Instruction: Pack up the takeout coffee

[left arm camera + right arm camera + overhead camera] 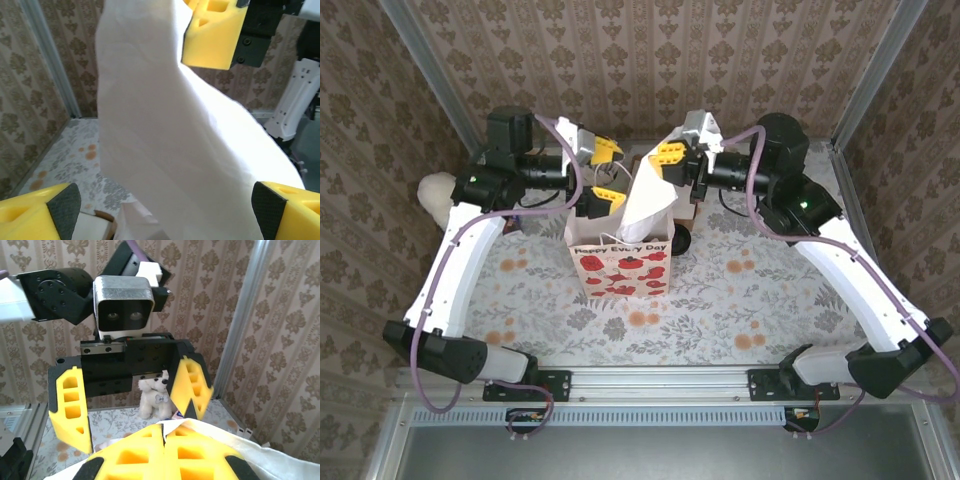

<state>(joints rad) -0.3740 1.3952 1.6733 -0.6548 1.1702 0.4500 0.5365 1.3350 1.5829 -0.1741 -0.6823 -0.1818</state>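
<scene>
Pinching the tip of the tissue [165, 130], the right gripper [165, 445] is clenched, its two yellow fingers pressed flat together with the white sheet caught at their seam and spilling off toward 4 o'clock in the right wrist view. Facing it, the left gripper [166, 211] is released: its jaws stand wide, one black pad [65, 207] at 8 o'clock and the other at 4 o'clock of the left wrist view. The tissue hangs between them as a broad white fold. Whether either pad touches the sheet I cannot tell. From above, both grippers meet over the far side of the bag [620, 268], the left one at its 11 o'clock and the right one at its 1 o'clock. The tissue rises out of the bag's open mouth up to the right fingers. The bag is white paper printed with red poppies and stands upright at the middle of the floral-patterned table [750, 300]. The coffee [678, 240] seems to be the small dark round thing on the table just beside the bag at its 3 o'clock, outside it and partly hidden; its cup and lid are too small to make out. Beyond the open left gripper, in the right wrist view, a white plush dog [156, 396] sits on the table against the patterned wall, just below the middle of the view
</scene>
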